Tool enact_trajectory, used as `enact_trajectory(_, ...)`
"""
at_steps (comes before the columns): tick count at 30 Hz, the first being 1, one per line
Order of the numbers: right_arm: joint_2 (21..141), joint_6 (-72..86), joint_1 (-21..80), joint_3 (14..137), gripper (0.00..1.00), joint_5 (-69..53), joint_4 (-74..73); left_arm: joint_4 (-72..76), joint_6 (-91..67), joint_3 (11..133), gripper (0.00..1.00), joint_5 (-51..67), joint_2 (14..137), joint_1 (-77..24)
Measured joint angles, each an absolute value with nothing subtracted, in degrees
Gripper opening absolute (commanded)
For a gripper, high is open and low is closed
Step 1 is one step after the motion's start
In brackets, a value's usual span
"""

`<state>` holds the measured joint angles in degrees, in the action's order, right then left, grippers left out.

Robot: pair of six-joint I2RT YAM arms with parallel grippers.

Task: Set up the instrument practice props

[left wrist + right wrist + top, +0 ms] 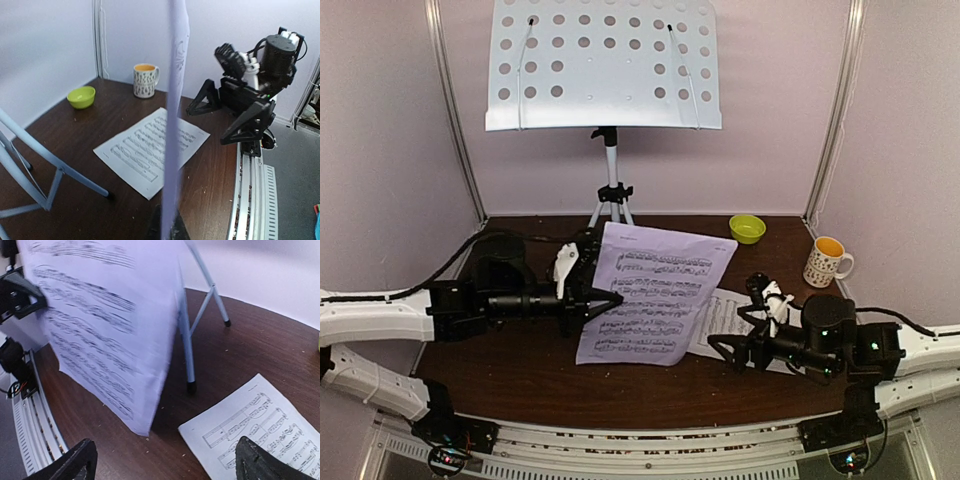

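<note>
Now, at the near side of the dark brown wooden table [520,370], the left gripper [603,305] is seen clamped shut on the left edge of a printed sheet-music page [660,290], which is held up off the table at a tilt, its staves turned toward the overhead camera. From the left wrist view that raised page is seen only edge-on, as a thin pale strip. Over on the right, the right gripper [720,352] is spread wide with nothing held between its fingers, and it is set low over the near end of a second printed sheet-music page [150,150], which lies flat on the table; whether it is touched by the fingers cannot be told. The flat page is partly overlapped from above by the raised one. Further back on the right, a patterned white mug [827,262] with an orange-yellow inside is stood upright, and a small yellow-green bowl [747,228] is placed near it, closer to the back wall. At the very back, a pale perforated-metal music stand [605,65] is carried upright on a silver tripod [611,195], whose feet are planted on the table; its desk is bare.
</note>
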<state>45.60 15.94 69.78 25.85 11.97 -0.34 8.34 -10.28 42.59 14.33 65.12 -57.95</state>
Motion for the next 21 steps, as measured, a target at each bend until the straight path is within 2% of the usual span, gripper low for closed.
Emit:
enact_trajectory(6,41.9,17.4,63.1,24.3,0.96,6.7,3.8,9.0,-6.2,42.8,0.00,15.9,60.2,-58.0)
enact_trajectory(9,44.8,16.9,63.0,26.0,0.92,2.7,6.1,9.4,-5.8,43.7,0.00,17.5,60.4,-58.0)
enact_trajectory(11,47.3,16.4,63.0,28.2,0.86,-0.1,7.3,9.8,-5.9,44.2,0.00,18.8,60.8,-58.0)
enact_trajectory(12,48.4,16.2,63.0,29.7,0.79,-1.6,7.8,9.9,-5.9,44.7,0.00,19.4,61.0,-58.0)
enact_trajectory(15,50.0,14.7,63.0,33.6,0.47,-5.0,8.6,10.4,-6.1,46.2,0.00,21.1,61.5,-58.0)
enact_trajectory(18,50.1,13.8,63.0,37.3,0.05,-6.8,8.5,10.7,-6.5,47.7,0.00,21.8,61.5,-58.0)
enact_trajectory(19,50.0,13.5,63.0,38.5,0.00,-7.2,8.4,10.7,-6.6,48.0,0.00,21.9,61.5,-58.0)
enact_trajectory(21,49.6,13.4,63.0,40.3,0.00,-7.5,8.1,10.8,-7.0,48.7,0.00,21.8,61.5,-58.0)
